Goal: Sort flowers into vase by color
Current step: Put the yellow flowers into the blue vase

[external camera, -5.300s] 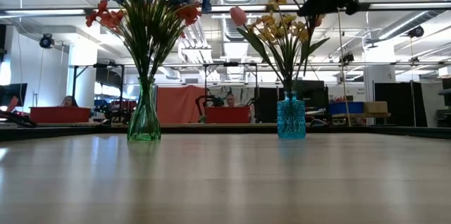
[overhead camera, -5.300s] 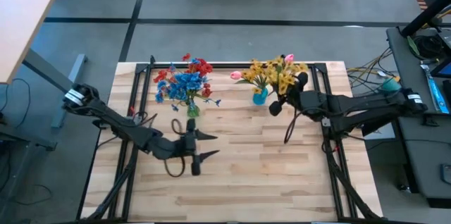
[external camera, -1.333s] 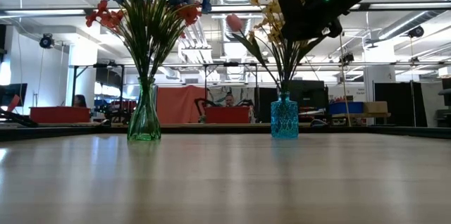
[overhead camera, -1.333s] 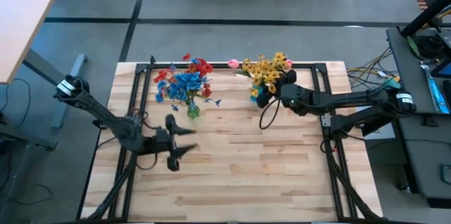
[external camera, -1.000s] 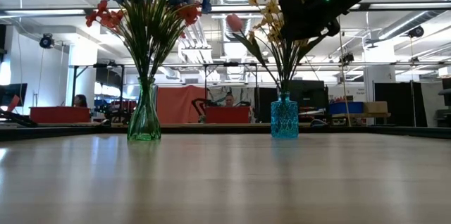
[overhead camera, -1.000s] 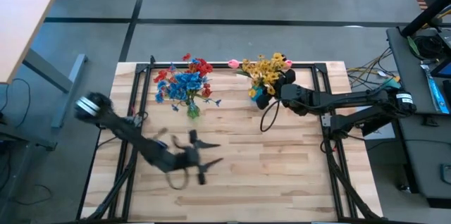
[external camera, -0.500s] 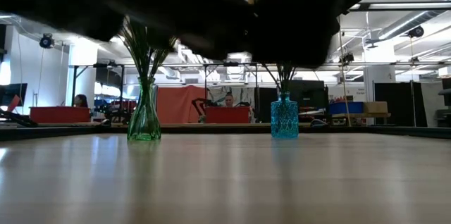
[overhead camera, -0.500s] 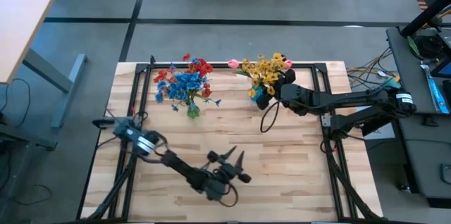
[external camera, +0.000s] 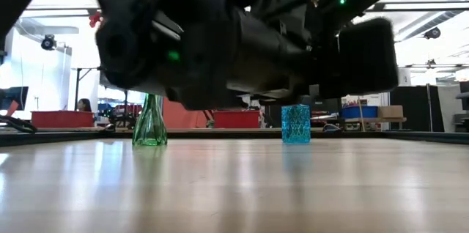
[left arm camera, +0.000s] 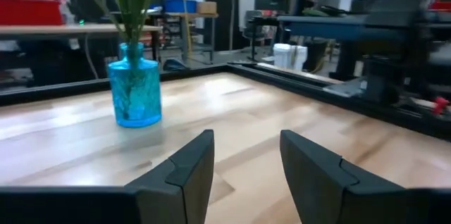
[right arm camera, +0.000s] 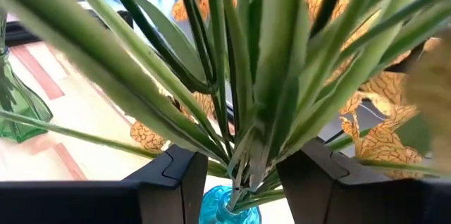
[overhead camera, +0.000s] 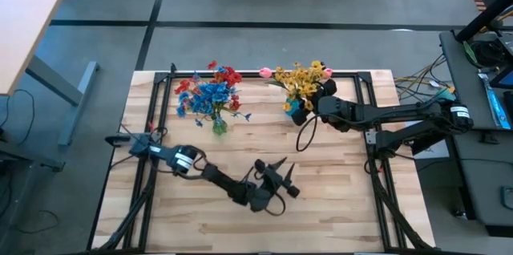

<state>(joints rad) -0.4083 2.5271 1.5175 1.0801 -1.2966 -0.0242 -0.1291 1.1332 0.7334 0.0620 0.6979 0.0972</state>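
Right gripper (right arm camera: 236,178): its two dark fingers (right arm camera: 169,182) flank the bundled green stems (right arm camera: 239,111) just above the mouth of the small blue patterned-glass vase (overhead camera: 295,111); whether they clench a stem cannot be told. The stems' long axis runs upward and away from the fingers, fanning into yellow clustered blooms (overhead camera: 303,80) with a pink tulip-like bud (overhead camera: 264,72) toward the worktop's far edge. Left gripper (left arm camera: 245,164): fingers apart and grasping nothing, low over bare wooden worktop (overhead camera: 337,199) near the middle of the near edge, aimed well to the right of the blue vase. Red and blue sprays (overhead camera: 210,91) stand in the slender green glass vase (external camera: 149,123) toward the far-left corner. The right arm is judged much nearer the yellow bunch.
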